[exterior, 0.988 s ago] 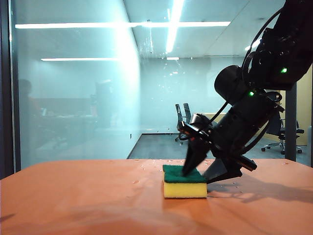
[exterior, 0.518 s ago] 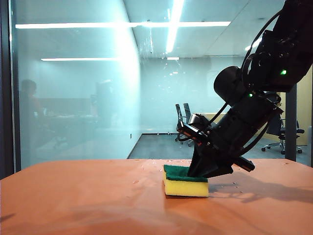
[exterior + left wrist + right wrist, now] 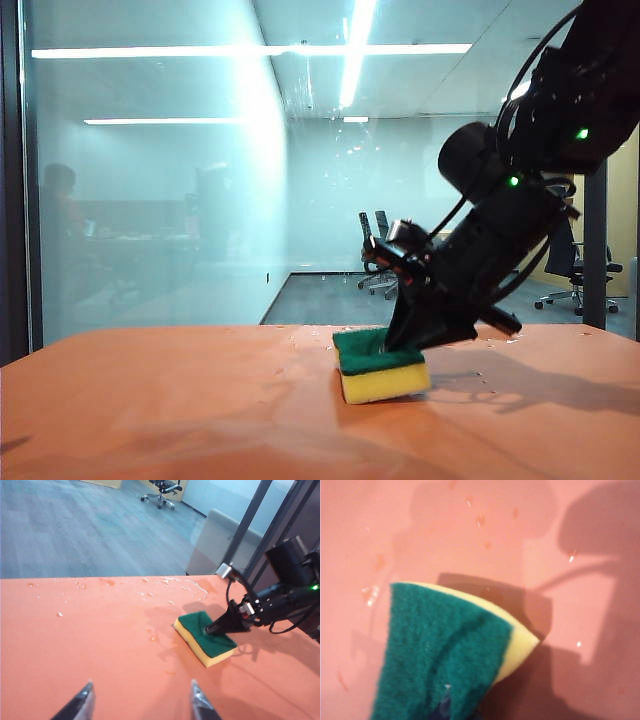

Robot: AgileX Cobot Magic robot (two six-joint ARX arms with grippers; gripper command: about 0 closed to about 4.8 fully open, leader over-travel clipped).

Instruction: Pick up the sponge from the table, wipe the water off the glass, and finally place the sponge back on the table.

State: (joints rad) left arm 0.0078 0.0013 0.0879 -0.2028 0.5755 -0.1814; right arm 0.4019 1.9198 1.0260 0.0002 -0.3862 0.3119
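While our left gripper [image 3: 140, 700] hangs nearest the camera with its jaws half open and nothing between them, our right gripper [image 3: 415, 335] is clamped on the sponge [image 3: 383, 367] directly beneath it, one end tipping off the table [image 3: 180, 410]. We should lift straight up without twisting, then carry it ahead to the glass [image 3: 170, 190] beyond.

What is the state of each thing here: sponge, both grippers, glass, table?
Sponge: gripped, tilted, one end off the table.
Right gripper: shut on the sponge.
Left gripper: open, empty, above the table.
Glass: droplets on it, not yet wiped.
Table: orange, a few droplets.
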